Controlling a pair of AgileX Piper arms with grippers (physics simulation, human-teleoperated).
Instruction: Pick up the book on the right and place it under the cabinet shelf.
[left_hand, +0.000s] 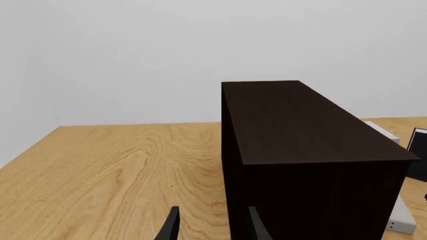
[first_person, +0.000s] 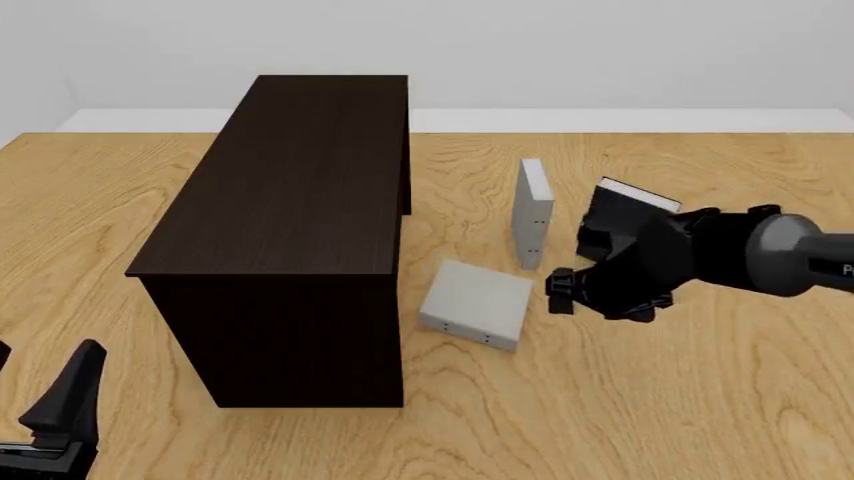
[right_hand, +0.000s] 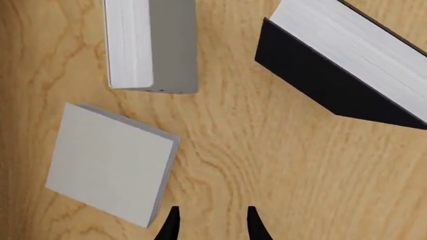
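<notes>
The book (first_person: 533, 212) is thin and light grey. It stands on its long edge right of the cabinet shelf (first_person: 287, 200), white pages up, two dark dots on its spine. In the right wrist view it (right_hand: 172, 45) lies ahead of the fingers. My right gripper (first_person: 559, 288) is open and empty. It hovers over bare table just in front of that book, between a flat grey book (first_person: 477, 303) and a black book (first_person: 625, 213). Its fingers (right_hand: 172, 225) touch nothing. My left gripper (first_person: 70, 395) is open and empty, low at the near left, facing the cabinet shelf's end (left_hand: 300, 130).
The flat look-alike grey book (right_hand: 110, 162) lies close to the cabinet's right front corner. The black book (right_hand: 333, 65) leans tilted behind my right arm. In the left wrist view, books (left_hand: 400, 220) peek out beyond the cabinet. Bare wood table (first_person: 694, 400) spreads on the left.
</notes>
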